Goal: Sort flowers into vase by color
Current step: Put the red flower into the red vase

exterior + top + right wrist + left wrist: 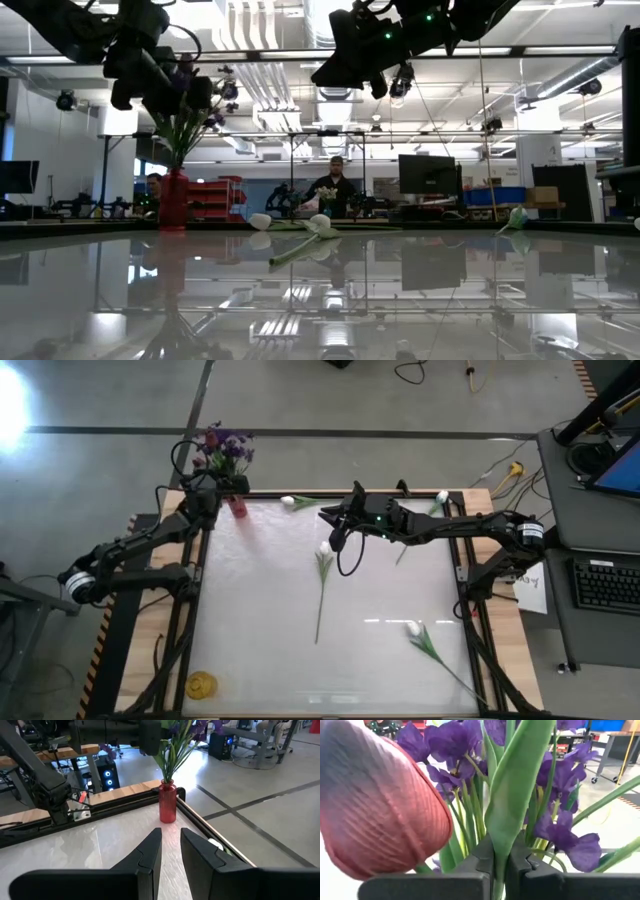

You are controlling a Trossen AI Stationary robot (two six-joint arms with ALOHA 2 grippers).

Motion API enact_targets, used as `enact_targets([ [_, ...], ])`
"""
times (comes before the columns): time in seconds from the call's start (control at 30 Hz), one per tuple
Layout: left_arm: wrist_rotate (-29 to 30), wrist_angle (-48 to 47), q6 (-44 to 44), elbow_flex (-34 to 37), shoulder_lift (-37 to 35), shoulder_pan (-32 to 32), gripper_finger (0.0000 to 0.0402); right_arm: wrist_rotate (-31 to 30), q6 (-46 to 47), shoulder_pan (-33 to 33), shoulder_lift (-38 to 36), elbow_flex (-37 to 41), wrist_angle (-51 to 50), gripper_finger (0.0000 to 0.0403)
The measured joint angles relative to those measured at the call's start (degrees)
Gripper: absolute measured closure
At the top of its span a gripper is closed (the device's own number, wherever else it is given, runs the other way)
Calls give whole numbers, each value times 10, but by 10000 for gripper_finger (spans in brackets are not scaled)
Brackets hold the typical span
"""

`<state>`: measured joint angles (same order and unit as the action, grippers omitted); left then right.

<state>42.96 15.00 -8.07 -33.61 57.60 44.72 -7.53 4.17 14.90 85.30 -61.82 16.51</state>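
Observation:
A red vase point(238, 506) stands at the table's far left corner with purple blossoms point(226, 446) in it. My left gripper point(205, 486) hovers over the vase, shut on a green stem beside the dark red tulip head point(377, 810). My right gripper point(170, 845) is nearly shut above the table's far middle point(336, 520) and points toward the vase point(167, 802). White tulips lie flat on the table: one at the far edge point(290, 502), one under the right gripper point(325, 550), one far right point(440, 497), one near right point(415, 630). My left gripper pinches a broad green stem or leaf point(500, 851) between its two fingers, and the green rises straight up out of the fingers. The dark red tulip head sits close beside it, among the purple blossoms point(560, 832). Whether the stem's lower end is in the vase is hidden.
A small yellow object point(202, 683) lies at the table's near left corner. Black frame rails run along the table's edges point(120, 802). Beyond the right edge stands a desk with a keyboard point(605, 582). A person point(335, 188) sits in the room behind the table.

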Motion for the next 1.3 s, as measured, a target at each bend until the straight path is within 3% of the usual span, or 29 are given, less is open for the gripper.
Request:
enact_targets([
  [0.23, 0, 1, 27, -7, -21, 0, 358, 0, 5, 0, 0, 0, 0, 339],
  [0.4, -7, -41, 26, -24, -31, 0, 308, 0, 5, 0, 0, 0, 0, 339],
  [0.6, -67, -95, 24, -57, -41, 0, 267, 0, 3, 0, 0, 0, 0, 339],
  [1.03, -73, -208, 52, -139, -45, 36, 199, 0, 1, 0, 0, 0, 0, 339],
  [1.3, -210, -265, 10, -185, -34, 100, 198, 0, 1, 0, 0, 0, 0, 339],
])
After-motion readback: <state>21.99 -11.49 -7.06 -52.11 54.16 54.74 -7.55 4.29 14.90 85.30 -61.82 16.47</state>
